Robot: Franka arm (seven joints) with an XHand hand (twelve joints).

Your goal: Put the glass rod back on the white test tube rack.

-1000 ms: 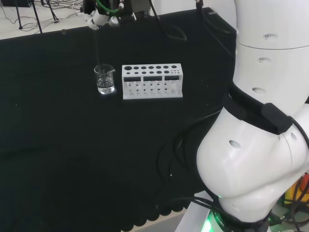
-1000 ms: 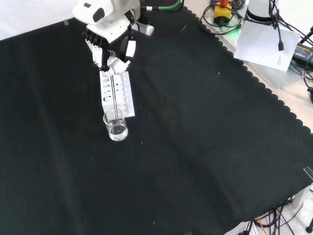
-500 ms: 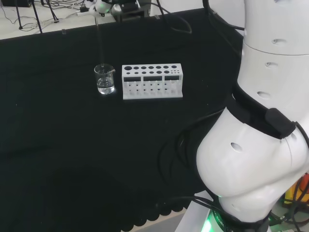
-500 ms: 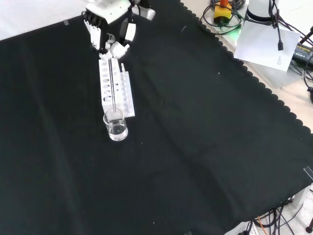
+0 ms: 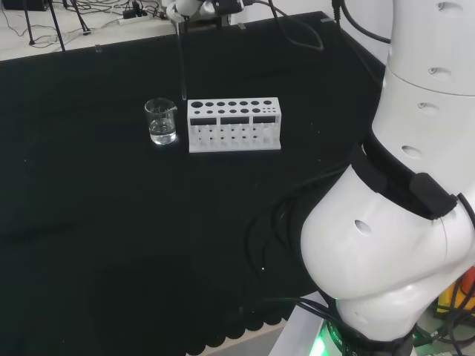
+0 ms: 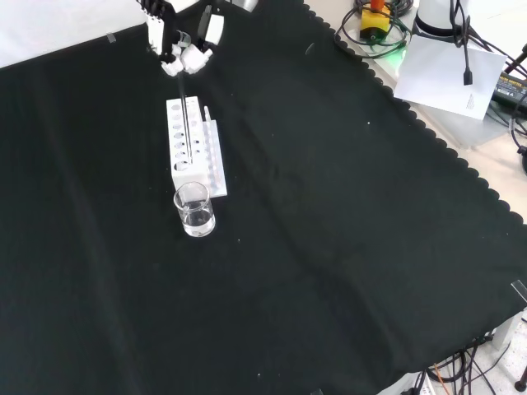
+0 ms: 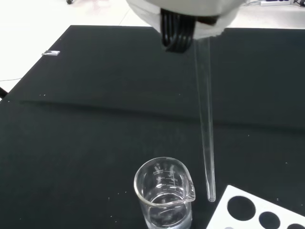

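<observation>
Above the gap between beaker and rack hangs the glass rod (image 7: 205,119), near upright, its lower tip clear of both. It is pinched in the fingers of the hand (image 6: 183,59), high over the black cloth (image 6: 329,247). The small beaker (image 5: 161,122) seems to hold a little clear liquid, just beside the white test tube rack (image 5: 234,124).

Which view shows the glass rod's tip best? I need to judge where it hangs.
The wrist view: the glass rod ends between the beaker and the rack. The head view shows a thin dark line; the front view shows it faintly against the rack.
</observation>
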